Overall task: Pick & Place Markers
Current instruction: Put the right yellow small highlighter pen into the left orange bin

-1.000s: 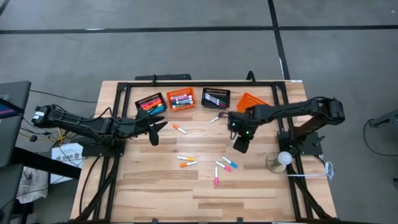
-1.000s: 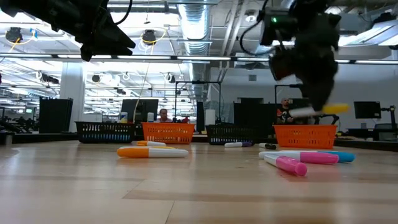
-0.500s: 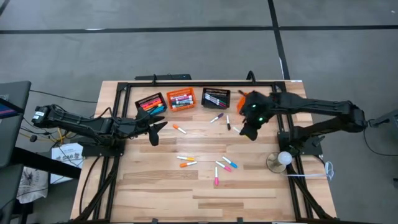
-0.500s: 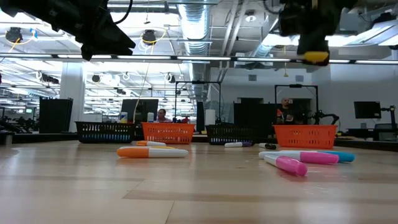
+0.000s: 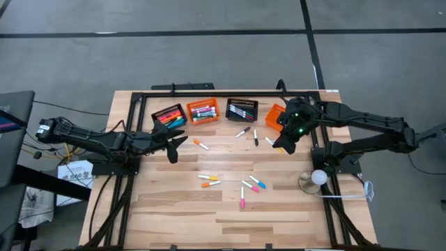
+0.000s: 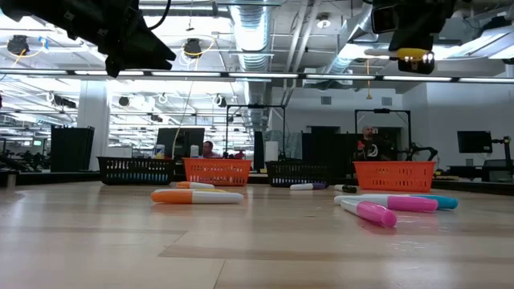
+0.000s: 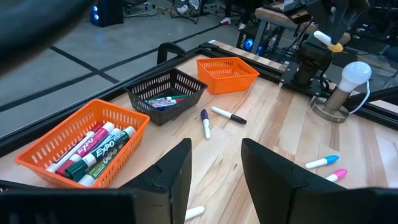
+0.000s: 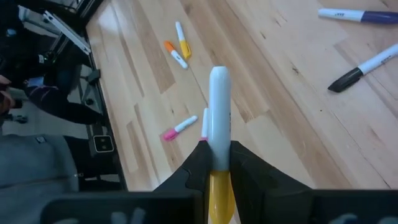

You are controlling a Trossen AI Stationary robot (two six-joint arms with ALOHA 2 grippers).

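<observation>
The right gripper hangs in the air at the right of the overhead frame, just below the orange basket that sits at the right end of the row of baskets. Its jaws are clamped on a yellow-capped marker, which sticks out forward past the fingertips. In the table-level view the yellow cap shows high in the upper right corner, well clear of the wood.

The step in hand looks like carrying this marker to a basket. To do it well, the arm should bring the marker over the basket's opening, lower it until it is close to the basket floor, and line it up with the basket's long side before letting go, so it does not bounce off the rim. The grip sits near the cap end, so the long white barrel may tip on release.

The left gripper waits at the left of the overhead frame, near the black basket full of markers. Its jaws stand partly apart with nothing between them.

More loose markers lie on the table in the lower middle of the overhead frame, and three more lie just below the baskets.
</observation>
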